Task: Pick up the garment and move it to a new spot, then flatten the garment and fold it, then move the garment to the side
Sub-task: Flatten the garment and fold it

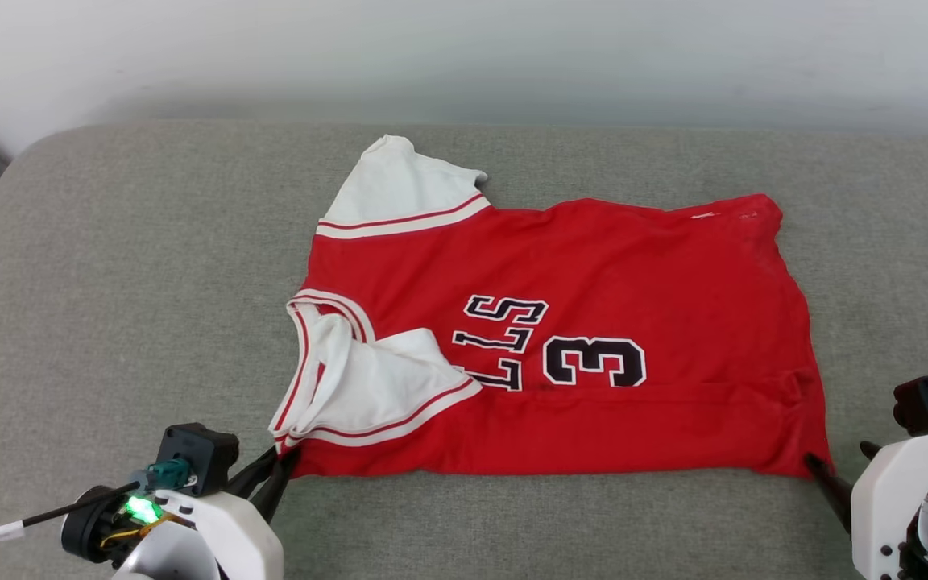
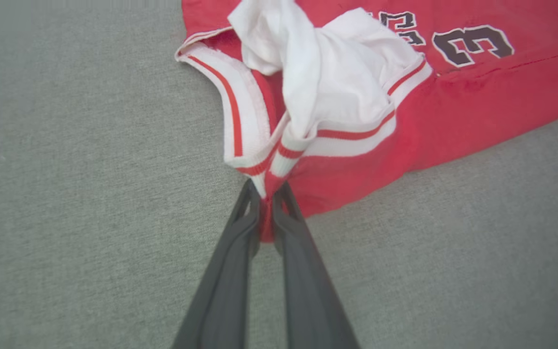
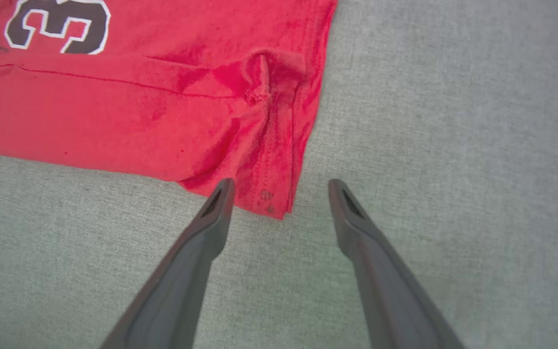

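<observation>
On grey cushion (image 1: 109, 282), Bulls jersey (image 1: 593, 266) lies flat, apparently folded once lengthwise. Left gripper (image 2: 265, 191) jaws clenched on collar-end corner. Right gripper (image 3: 281, 186) jaws released, straddling hem corner. Likely left: further folding, move aside.

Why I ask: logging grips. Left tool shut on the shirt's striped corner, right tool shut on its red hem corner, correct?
No: the right tool is open, straddling the shirt's red hem corner, per the right wrist view. The left tool is shut on the striped corner.
</observation>
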You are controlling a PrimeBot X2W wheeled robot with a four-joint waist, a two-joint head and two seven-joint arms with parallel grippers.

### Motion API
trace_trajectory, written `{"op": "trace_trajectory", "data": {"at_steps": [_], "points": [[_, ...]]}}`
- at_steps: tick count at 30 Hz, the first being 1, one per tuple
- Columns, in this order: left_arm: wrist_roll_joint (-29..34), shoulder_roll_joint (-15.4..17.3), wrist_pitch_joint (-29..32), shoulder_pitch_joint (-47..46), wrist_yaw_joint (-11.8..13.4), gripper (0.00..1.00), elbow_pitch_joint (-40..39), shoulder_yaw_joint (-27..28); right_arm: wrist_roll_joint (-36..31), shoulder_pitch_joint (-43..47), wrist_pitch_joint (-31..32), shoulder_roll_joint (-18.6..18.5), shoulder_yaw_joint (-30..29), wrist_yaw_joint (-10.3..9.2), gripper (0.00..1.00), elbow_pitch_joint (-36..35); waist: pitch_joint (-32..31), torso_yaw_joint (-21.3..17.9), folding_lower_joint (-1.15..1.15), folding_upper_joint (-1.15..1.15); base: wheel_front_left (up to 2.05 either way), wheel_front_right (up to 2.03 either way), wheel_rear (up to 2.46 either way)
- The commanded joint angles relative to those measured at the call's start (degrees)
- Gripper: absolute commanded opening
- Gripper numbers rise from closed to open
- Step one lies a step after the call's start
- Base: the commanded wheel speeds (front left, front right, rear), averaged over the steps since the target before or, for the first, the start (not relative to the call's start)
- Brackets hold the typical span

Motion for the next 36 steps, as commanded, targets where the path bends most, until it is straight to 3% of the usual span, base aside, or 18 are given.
{"op": "trace_trajectory", "data": {"at_steps": [1,9,17,18,19,26,36], "points": [[0.7,0.6,0.5,0.2,0.5,0.00,-2.0,-0.1,-1.3,-1.1,0.7,0.5,-0.3,-0.02,1.00,1.3,0.4,0.6,0.00,0.00,0.00,0.00,0.00],[2.5,1.3,1.6,-1.0,1.9,0.00,-7.2,-0.5,-4.8,-3.2,1.7,2.4,-1.5,-0.03,1.00,7.0,2.1,2.4,0.00,0.00,0.00,0.00,0.00],[3.4,0.9,2.5,-1.9,1.0,0.00,-8.4,-1.9,-4.9,-2.7,1.8,4.5,-0.9,-0.02,1.00,13.1,3.4,4.0,0.00,0.00,0.00,0.00,0.00],[3.3,0.8,2.6,-2.0,0.9,0.00,-8.2,-2.1,-4.6,-2.6,1.9,4.6,-0.7,-0.02,0.71,13.8,3.5,4.1,0.00,0.00,0.00,0.00,0.00],[3.1,0.6,2.6,-2.0,0.8,0.00,-7.9,-2.2,-3.7,-2.5,2.1,4.9,-0.9,-0.02,0.00,14.5,3.5,4.2,0.00,0.00,0.00,0.00,0.00],[2.8,0.0,2.0,-1.7,-0.5,0.00,-3.9,-3.0,-3.2,-2.3,1.0,2.9,-1.2,-0.05,0.00,15.4,1.2,4.1,0.00,0.00,0.00,0.00,0.00],[0.4,1.9,2.7,3.0,-0.7,0.00,-1.0,-3.9,-0.5,1.0,3.9,-2.6,-2.9,-0.05,0.00,7.5,-4.6,2.2,0.00,0.00,0.00,0.00,0.00]]}}
